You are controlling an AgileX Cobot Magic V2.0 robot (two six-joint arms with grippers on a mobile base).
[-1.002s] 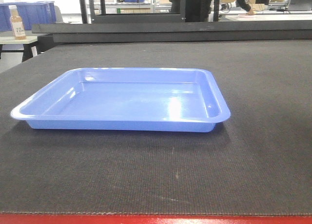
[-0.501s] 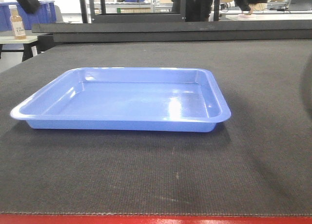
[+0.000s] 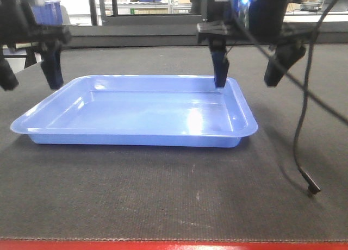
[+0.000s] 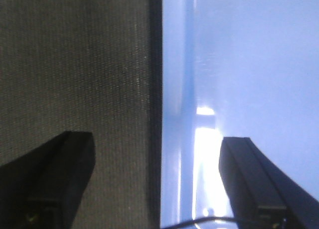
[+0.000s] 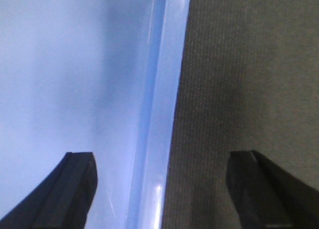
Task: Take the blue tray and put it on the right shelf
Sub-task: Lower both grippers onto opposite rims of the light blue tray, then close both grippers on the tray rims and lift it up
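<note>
The blue tray (image 3: 141, 111) lies flat on the dark mat in the middle of the front view. My left gripper (image 3: 30, 79) is open over the tray's left rim, one finger outside over the mat and one over the tray. In the left wrist view the tray's rim (image 4: 174, 114) runs between the fingers of the left gripper (image 4: 155, 139). My right gripper (image 3: 247, 79) is open over the tray's right far corner. In the right wrist view the tray's rim (image 5: 167, 89) runs between the right gripper's (image 5: 162, 157) fingers. Neither gripper holds anything. The right shelf is out of view.
The tray rests on a dark mat (image 3: 217, 195) on a table with a red front edge (image 3: 163, 244). A black cable hangs from the right arm, its end (image 3: 311, 188) just above the mat. Dark blue bins (image 3: 48, 11) stand at the back left.
Both arms have come down into the front view, each open gripper now straddling a side rim of the tray. The tray has barely moved.
</note>
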